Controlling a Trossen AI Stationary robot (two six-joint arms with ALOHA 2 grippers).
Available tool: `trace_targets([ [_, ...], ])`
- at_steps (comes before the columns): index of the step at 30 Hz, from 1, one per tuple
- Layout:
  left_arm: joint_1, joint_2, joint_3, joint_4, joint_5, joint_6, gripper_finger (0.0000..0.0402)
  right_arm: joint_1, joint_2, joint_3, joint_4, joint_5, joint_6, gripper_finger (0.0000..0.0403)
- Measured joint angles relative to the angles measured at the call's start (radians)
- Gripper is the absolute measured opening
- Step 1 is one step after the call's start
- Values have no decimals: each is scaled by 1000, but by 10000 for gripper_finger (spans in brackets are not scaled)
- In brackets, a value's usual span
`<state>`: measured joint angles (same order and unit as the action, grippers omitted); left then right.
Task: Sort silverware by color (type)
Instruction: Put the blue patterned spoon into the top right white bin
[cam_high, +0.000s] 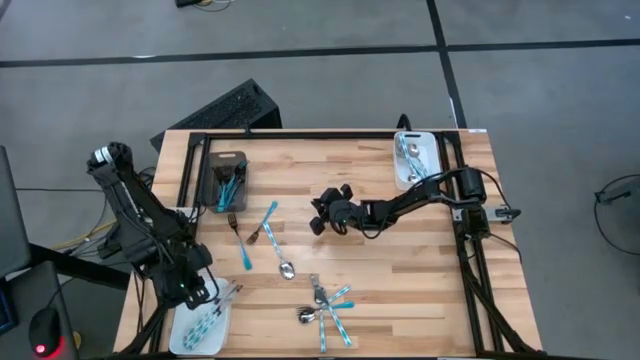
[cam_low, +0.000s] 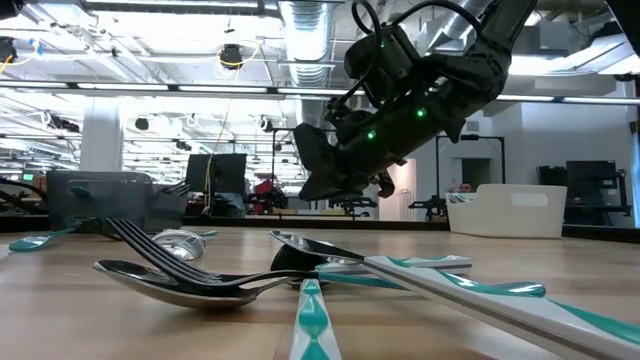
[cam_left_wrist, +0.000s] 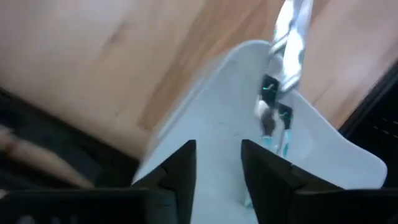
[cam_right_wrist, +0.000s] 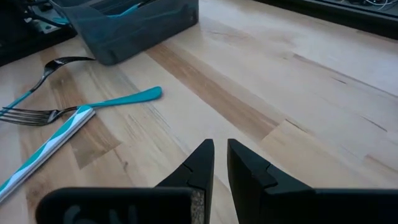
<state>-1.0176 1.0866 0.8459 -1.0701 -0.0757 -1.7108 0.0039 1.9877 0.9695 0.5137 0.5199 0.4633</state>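
Loose silverware lies flat on the wooden table: a fork (cam_high: 232, 225), a teal-handled piece (cam_high: 265, 225), a spoon (cam_high: 284, 265) and a pile (cam_high: 325, 305) near the near edge. My right gripper (cam_high: 318, 215) (cam_right_wrist: 221, 152) hovers over bare wood at mid-table, its fingers almost together and holding nothing. A fork (cam_right_wrist: 31, 115), a striped handle (cam_right_wrist: 50, 146) and a teal handle (cam_right_wrist: 124, 98) lie ahead of it. My left gripper (cam_high: 205, 290) (cam_left_wrist: 219, 155) is open above the near-left white tray (cam_high: 190, 338), which holds teal-handled pieces (cam_left_wrist: 280, 81).
A dark grey tray (cam_high: 225, 180) with teal-handled pieces sits at the far left. A second white tray (cam_high: 413, 158) at the far right holds silver pieces. Bare wood lies between my right gripper and the table's right side. Black rails (cam_high: 300, 134) frame the table.
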Motion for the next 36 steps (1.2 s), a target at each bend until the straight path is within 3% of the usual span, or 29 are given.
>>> trace_targets([
  [5,5,0,91,-129,-91,47,136,-11,-23,0,-55,-41,0,72],
  [9,35,-2,136,-147,-325,198,137,-14,-88,4,-172,-130,-1,72],
  [13,81,-2,116,-45,-540,411,137,16,-178,5,-341,-134,0,72],
  [21,227,0,-94,511,-645,932,137,118,-343,5,-723,-71,93,72],
  [27,348,0,-289,988,-585,1276,137,170,-417,6,-907,-69,224,72],
  [32,434,0,-363,1159,-613,1372,137,198,-432,6,-954,-70,327,72],
  [36,502,0,-399,1167,-638,1280,137,220,-411,7,-943,-66,395,72],
])
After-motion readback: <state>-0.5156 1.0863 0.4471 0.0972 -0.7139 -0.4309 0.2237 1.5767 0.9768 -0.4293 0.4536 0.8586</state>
